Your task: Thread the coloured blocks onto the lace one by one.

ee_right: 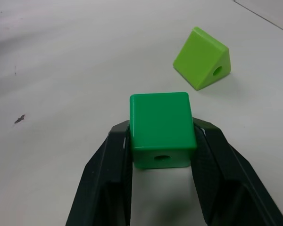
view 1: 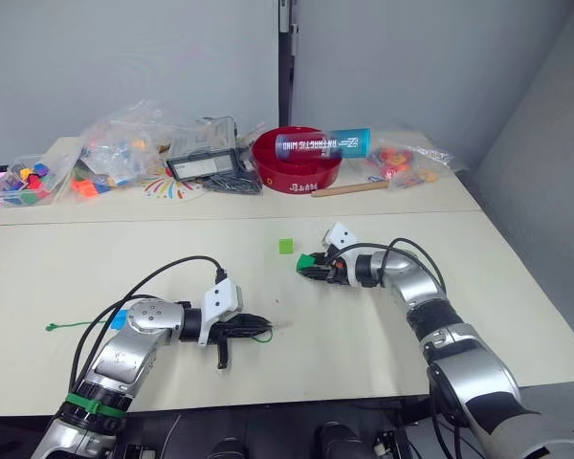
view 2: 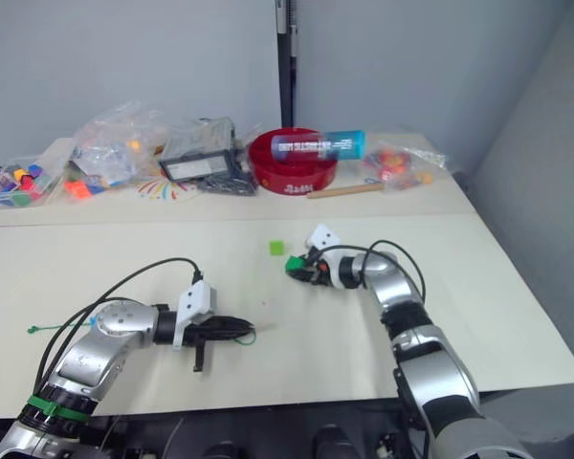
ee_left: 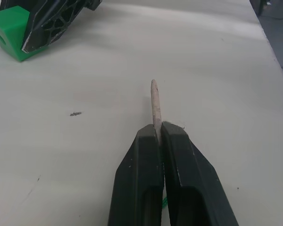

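Note:
My right gripper [ee_right: 161, 134] is shut on a dark green block [ee_right: 162, 127], holding it by two sides just above the table, with a hole facing the wrist camera. Just beyond it lies a light green wedge-shaped block [view 1: 286, 246] with a hole through it. My left gripper [view 1: 270, 326] is shut on the lace near its end. The pale stiff tip [ee_left: 154, 106] sticks out past the fingertips and points to the right, not at the held block [ee_left: 12, 30]. The green lace [view 1: 262, 336] loops under the left fingers, and its far end [view 1: 53, 327] lies at the table's left.
On the rear table stand a red bowl [view 1: 297, 161] with a blue tube [view 1: 323, 143] across it, clear bags of toy pieces [view 1: 124, 143], a box of coloured pieces [view 1: 24, 182], a black device [view 1: 206, 164] and a wooden stick [view 1: 349, 189].

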{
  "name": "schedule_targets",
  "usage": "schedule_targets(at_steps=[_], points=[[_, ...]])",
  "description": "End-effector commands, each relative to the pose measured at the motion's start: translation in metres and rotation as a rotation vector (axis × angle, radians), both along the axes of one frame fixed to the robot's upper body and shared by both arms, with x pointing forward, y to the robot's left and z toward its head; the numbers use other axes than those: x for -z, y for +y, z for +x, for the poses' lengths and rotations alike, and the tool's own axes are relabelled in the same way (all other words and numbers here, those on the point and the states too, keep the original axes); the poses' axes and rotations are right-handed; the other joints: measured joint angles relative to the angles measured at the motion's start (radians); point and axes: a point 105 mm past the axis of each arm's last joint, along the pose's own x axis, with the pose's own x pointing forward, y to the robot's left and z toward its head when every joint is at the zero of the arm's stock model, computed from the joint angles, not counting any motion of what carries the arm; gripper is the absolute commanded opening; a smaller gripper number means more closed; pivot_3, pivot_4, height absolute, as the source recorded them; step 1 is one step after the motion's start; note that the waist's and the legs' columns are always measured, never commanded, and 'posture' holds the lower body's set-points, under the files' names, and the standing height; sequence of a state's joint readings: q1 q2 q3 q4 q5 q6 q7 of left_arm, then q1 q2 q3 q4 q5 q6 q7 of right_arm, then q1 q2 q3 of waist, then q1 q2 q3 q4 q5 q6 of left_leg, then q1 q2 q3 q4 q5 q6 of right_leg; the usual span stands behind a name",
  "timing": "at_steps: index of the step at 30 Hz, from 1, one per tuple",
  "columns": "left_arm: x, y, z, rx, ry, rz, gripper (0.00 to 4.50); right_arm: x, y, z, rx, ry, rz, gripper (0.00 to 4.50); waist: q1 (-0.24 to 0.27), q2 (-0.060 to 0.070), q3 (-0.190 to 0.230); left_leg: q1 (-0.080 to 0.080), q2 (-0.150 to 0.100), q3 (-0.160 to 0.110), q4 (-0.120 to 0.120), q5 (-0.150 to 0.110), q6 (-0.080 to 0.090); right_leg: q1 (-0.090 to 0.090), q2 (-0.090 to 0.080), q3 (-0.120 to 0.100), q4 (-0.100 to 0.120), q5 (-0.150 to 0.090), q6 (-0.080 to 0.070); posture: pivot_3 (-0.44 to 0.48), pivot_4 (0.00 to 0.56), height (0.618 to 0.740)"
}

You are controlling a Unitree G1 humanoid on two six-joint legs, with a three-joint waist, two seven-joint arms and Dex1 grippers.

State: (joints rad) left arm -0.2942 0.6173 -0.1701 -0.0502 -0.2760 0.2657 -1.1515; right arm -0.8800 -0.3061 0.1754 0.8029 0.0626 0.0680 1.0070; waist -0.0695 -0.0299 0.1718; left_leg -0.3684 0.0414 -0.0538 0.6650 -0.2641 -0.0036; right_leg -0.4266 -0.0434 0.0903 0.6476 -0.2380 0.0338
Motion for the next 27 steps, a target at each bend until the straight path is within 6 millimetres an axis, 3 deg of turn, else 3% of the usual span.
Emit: schedule_targets(at_steps=[1, 6, 8, 10, 14, 19, 27], points=[[-0.009, 0.001, -0.001, 0.000, -0.033, -0.012, 0.00, -0.034, -0.001, -0.010, -0.069, -0.105, 0.068, 1.16, 0.000, 0.000, 0.000, 0.000, 0.000, 0.000, 0.000, 0.000, 0.000, 0.000, 0.000, 0.000, 0.000, 0.000, 0.000, 0.000, 0.150, 0.731], [-0.010, 0.002, -0.001, -0.011, -0.031, -0.022, 0.00, -0.044, -0.006, -0.059, -0.220, -0.104, 0.051, 1.16, 0.008, 0.001, 0.000, -0.001, -0.001, -0.001, 0.000, 0.000, 0.000, 0.000, -0.001, -0.001, 0.000, 0.000, 0.000, 0.000, 0.150, 0.731], [-0.010, 0.003, -0.001, -0.011, -0.030, -0.023, 0.00, -0.038, -0.008, -0.086, -0.292, -0.068, 0.011, 1.16, 0.015, 0.001, 0.000, -0.001, -0.001, -0.002, 0.000, 0.000, 0.000, 0.000, -0.001, -0.002, 0.000, 0.000, 0.000, 0.000, 0.150, 0.731], [-0.010, 0.003, -0.001, -0.005, -0.028, -0.023, 0.00, -0.030, -0.009, -0.100, -0.320, -0.044, -0.021, 1.16, 0.018, 0.001, 0.000, -0.001, -0.001, -0.002, 0.000, 0.000, 0.000, 0.000, -0.001, -0.002, 0.000, 0.000, 0.001, 0.000, 0.150, 0.731], [-0.009, 0.002, -0.003, 0.018, -0.018, -0.015, 0.00, -0.007, -0.006, -0.111, -0.325, -0.023, -0.069, 1.16, 0.013, 0.001, 0.000, 0.000, 0.000, 0.000, 0.000, 0.000, 0.000, 0.001, 0.000, -0.001, -0.002, 0.000, 0.001, 0.000, 0.150, 0.731], [-0.011, -0.002, -0.003, 0.025, -0.031, 0.014, 0.00, 0.010, -0.003, -0.110, -0.304, -0.025, -0.086, 1.16, 0.013, 0.001, 0.001, 0.000, 0.000, 0.000, 0.000, 0.000, 0.000, 0.001, 0.000, -0.001, -0.002, 0.000, 0.001, 0.000, 0.150, 0.731], [-0.006, -0.005, -0.002, 0.008, -0.058, 0.130, 0.00, 0.028, -0.005, -0.116, -0.318, 0.008, -0.109, 1.16, 0.024, 0.001, 0.001, 0.000, 0.000, 0.000, 0.000, 0.000, 0.000, 0.001, 0.000, -0.001, -0.002, 0.000, 0.001, 0.000, 0.150, 0.731]])
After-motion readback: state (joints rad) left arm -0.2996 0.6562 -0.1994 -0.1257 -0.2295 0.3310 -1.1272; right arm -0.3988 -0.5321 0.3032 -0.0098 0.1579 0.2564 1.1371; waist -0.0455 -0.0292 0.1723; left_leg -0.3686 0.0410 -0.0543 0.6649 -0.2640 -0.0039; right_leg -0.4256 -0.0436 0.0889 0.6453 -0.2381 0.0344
